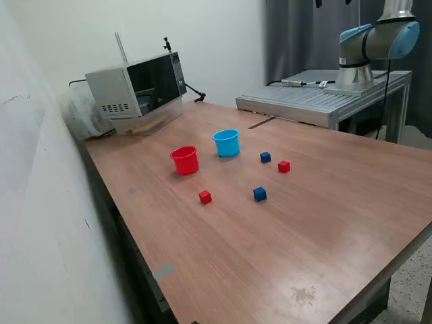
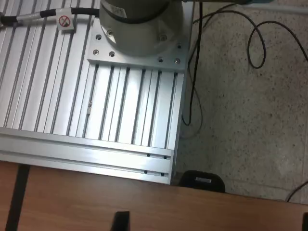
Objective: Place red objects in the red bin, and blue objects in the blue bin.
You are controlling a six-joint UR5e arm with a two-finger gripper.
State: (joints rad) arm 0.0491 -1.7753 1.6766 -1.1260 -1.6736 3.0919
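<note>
Red cup: upright on the wooden surface, mouth up so a cube can be dropped straight in; it looks empty from here, though the inside is only partly visible.
Blue cup: upright just beside the red cup, on the exterior view's right of it; the two are near but not touching, so each colour has its own clear target.
Red cubes: one sits in front of the red cup, nearer the camera; the other lies well over to the exterior view's right, past the blue cup.
Blue cubes: one sits just beside the far red cube; the other lies nearer the camera, level with the near red cube.
Spacing: all four cubes lie loose and apart on the surface, none inside a cup, which leaves room to close on each one alone.
Arm: mounted on the metal stand at the far end, its upper part out of frame, well away from the cubes.
Jaws: only two dark tips show at the edge of the wrist view, above the edge of the surface; I cannot tell whether they are spread or closed, and nothing is seen between them.
Progress: sorting looks not yet begun.
Microwave: at the far corner, clear of the work.
</note>
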